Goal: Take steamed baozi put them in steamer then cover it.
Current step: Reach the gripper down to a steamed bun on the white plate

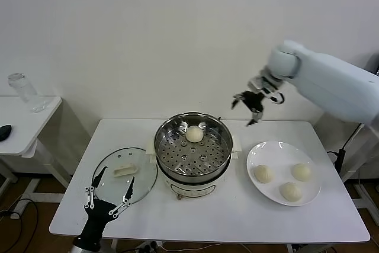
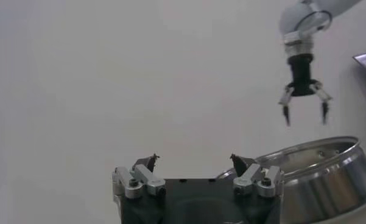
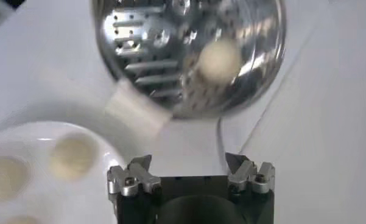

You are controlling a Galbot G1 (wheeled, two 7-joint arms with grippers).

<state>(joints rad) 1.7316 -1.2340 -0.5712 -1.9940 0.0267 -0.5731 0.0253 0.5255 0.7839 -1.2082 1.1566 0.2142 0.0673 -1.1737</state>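
The shiny steamer (image 1: 166,152) stands mid-table on its white base, with one baozi (image 1: 193,134) on its perforated floor toward the back. Three more baozi (image 1: 263,173) lie on the white plate (image 1: 256,153) to its right. The glass cover (image 1: 141,164) lies flat to the steamer's left, cream handle (image 1: 124,170) up. My right gripper (image 1: 249,111) hangs open and empty, raised behind the gap between steamer and plate. From its wrist I see the steamer (image 3: 140,36), the baozi (image 3: 219,59) inside and the plate (image 3: 24,131). My left gripper (image 1: 111,182) is open over the cover's near edge, holding nothing.
A small side table (image 1: 35,117) at the far left carries a clear bottle (image 1: 22,92) and a dark object (image 1: 5,131). A white wall rises close behind the table. Cables lie on the floor at the left (image 1: 340,158).
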